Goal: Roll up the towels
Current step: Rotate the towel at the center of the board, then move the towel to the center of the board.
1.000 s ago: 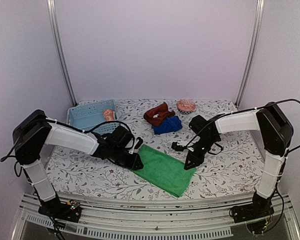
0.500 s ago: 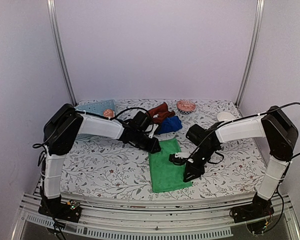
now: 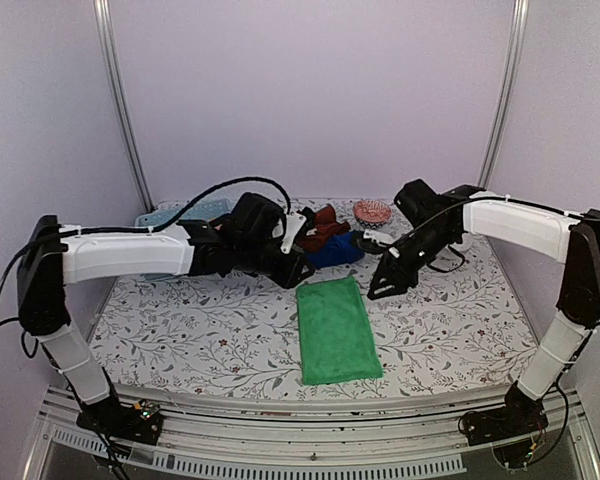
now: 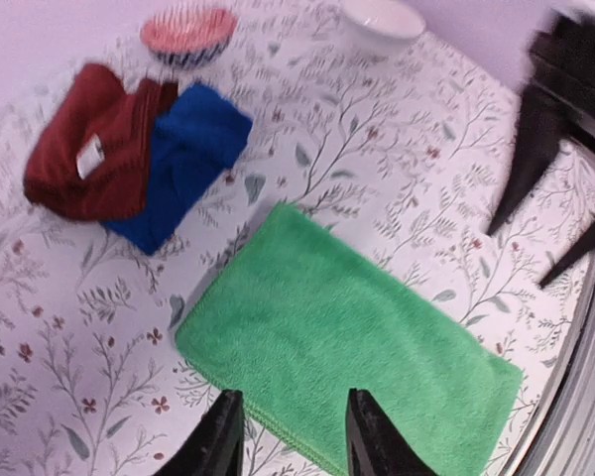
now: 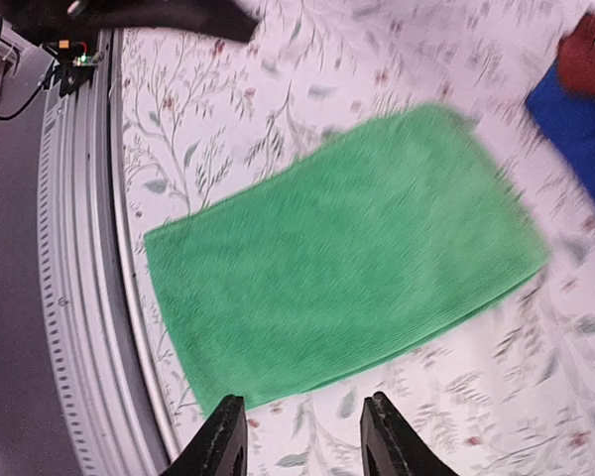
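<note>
Left gripper (image 3: pixel 290 266) hovered over the table with its fingers spread and nothing between them, just off the far end of the work. Behind it sat the crumpled rust-brown cloth towel (image 3: pixel 318 226), touching the deep blue cloth towel (image 3: pixel 338 248). The flat green fuzzy cloth towel (image 3: pixel 338 330) lay spread lengthwise mid-table between the arms. Beside its far right corner the right gripper (image 3: pixel 380 286) hung spread and empty too. That green one looked soft, light and floppy, so it'd probably bunch. Best bet seemed to be pinching both corners of one short edge.

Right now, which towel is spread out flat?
The green towel, lying open as a flat rectangle on its own. The blue towel and the rust-brown towel sit bunched up, touching each other, farther back.
</note>
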Robot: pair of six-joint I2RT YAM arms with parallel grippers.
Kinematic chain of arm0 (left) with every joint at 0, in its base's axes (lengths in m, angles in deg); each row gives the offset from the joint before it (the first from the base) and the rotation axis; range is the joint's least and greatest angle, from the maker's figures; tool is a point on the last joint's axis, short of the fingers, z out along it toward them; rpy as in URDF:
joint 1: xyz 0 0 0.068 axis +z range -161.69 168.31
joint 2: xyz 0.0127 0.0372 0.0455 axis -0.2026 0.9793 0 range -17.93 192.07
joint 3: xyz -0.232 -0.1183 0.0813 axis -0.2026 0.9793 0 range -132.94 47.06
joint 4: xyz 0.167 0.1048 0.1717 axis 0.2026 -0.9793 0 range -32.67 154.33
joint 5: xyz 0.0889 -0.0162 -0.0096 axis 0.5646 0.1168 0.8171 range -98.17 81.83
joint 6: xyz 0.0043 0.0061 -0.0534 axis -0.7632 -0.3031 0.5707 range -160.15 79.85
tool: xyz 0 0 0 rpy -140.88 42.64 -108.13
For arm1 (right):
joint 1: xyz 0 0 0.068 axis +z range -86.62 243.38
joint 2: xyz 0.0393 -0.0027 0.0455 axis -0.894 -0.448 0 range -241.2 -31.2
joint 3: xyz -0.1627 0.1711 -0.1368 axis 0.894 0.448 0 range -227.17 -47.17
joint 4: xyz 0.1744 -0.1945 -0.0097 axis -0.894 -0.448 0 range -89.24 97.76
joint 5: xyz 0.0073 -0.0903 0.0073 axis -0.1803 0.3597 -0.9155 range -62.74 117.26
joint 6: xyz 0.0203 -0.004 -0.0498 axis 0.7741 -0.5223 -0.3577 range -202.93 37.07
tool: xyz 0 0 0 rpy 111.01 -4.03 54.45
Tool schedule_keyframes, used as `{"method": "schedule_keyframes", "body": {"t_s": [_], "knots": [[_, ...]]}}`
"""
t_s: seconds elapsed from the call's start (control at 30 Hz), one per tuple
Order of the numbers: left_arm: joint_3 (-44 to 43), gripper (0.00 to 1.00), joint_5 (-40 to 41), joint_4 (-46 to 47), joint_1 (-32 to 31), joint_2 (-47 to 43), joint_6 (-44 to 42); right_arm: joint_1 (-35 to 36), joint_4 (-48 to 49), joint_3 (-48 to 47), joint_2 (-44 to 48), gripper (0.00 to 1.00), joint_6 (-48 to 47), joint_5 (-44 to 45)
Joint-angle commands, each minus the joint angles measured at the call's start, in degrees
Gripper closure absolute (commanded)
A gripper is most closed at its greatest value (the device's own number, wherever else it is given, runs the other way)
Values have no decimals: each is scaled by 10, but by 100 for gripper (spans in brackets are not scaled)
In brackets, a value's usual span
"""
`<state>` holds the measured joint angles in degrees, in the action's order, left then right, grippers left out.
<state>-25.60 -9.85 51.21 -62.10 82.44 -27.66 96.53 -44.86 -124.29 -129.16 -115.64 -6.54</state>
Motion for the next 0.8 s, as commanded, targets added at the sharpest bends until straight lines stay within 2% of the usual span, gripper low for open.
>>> {"method": "schedule_keyframes", "body": {"t_s": [0.0, 0.03, 0.07, 0.13, 0.17, 0.2, 0.23, 0.27, 0.37, 0.47, 0.57, 0.63, 0.77], "knots": [[42, 54, 114, 47, -47, -114, -57, -15, 60, -83, 51, 46, 50, 64], [84, 13, 139, 100, -47, -144, -56, -22, 113, -76, 59, 19, 73, 101], [123, 3, 177, 146, -44, -169, -37, -30, 152, -67, 63, 0, 115, 130], [199, 2, 245, 228, -29, -202, 36, -42, 174, -68, 35, 1, 150, 56], [220, 2, 243, 239, -18, -208, 83, -43, 164, -79, 8, 1, 139, 21], [227, 2, 180, 239, -5, -206, 99, -43, 149, -98, -22, 1, 128, -14], [226, 2, 89, 239, 2, -197, 92, -43, 129, -117, -50, 7, 112, -42], [218, 1, 45, 228, 1, -183, 93, -42, 113, -132, -77, 16, 95, -64], [191, 2, 18, 191, -18, -145, 92, -35, 110, -141, -137, 33, 83, -72], [209, 2, 75, 201, -47, -131, 77, -29, 118, -139, -196, 45, 87, -45], [259, 1, 114, 267, -62, -155, 73, -29, 120, -142, -238, 55, 96, -25], [281, 1, 130, 303, -66, -177, 54, -34, 124, -138, -253, 56, 101, -5], [261, 2, 235, 260, -67, -195, 56, -51, 126, -148, -297, 59, 127, 70]]}}
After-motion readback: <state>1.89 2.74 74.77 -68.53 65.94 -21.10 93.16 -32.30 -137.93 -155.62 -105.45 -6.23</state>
